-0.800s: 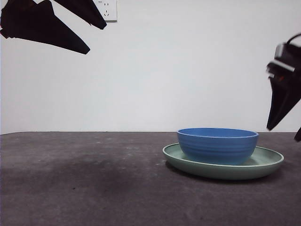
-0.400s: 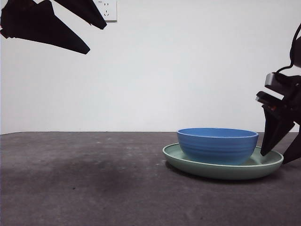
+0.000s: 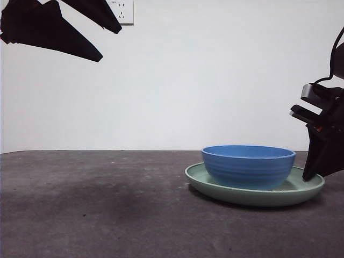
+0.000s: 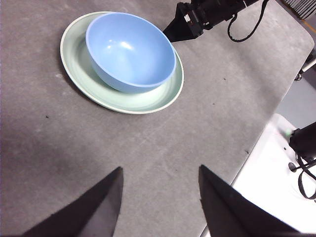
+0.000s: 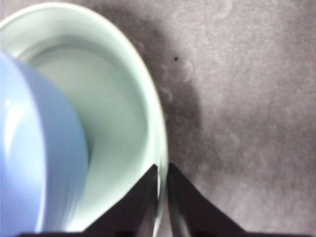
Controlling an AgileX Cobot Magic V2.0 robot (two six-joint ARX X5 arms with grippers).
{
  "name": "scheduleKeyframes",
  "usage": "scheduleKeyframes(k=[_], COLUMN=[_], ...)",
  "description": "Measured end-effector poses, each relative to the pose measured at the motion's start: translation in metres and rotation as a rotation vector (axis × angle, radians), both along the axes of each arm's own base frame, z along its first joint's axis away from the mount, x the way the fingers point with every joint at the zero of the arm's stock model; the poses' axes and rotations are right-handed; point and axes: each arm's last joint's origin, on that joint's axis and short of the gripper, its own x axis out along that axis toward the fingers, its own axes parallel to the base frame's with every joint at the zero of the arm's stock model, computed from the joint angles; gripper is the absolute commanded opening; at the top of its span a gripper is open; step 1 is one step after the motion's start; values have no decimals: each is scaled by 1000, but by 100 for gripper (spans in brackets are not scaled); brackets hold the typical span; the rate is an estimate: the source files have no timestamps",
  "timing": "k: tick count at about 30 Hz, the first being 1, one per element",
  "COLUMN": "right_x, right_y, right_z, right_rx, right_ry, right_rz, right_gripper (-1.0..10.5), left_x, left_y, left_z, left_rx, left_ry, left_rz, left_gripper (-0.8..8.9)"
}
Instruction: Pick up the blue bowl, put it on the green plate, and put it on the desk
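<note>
The blue bowl [image 3: 248,165] [image 4: 131,52] [image 5: 34,148] sits upright inside the green plate [image 3: 215,189] [image 4: 148,101] [image 5: 118,108], which lies on the desk [image 3: 80,215] at the right. My right gripper [image 3: 314,174] [image 4: 173,34] [image 5: 162,170] is low at the plate's right edge. Its two jaws are pinched together on the thin rim. My left gripper [image 3: 111,43] [image 4: 160,177] hangs open high at the upper left, far from the dishes and holding nothing.
A wall socket [image 3: 122,11] shows on the white wall behind. In the left wrist view the desk's edge [image 4: 256,143] runs near a white surface [image 4: 276,173] with black cables [image 4: 303,168]. Bare desk stretches left of the plate.
The right gripper came down from high at the right edge to the plate's right rim and closed on it. The left arm, bowl and plate stayed nearly in place.
</note>
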Motion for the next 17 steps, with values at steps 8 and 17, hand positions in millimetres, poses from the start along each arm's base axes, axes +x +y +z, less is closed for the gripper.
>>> scheduleKeyframes(k=[8, 17], right_x=[2, -4], right_y=[0, 3], right_z=[2, 28], right_rx=[46, 108], right_ry=[-16, -91], right_rz=[-7, -10], right_gripper=[12, 12], left_x=[0, 0], left_y=[0, 0], left_z=[0, 0], left_rx=[2, 2], left_ry=[3, 3], left_rz=[0, 0], left_gripper=[249, 249])
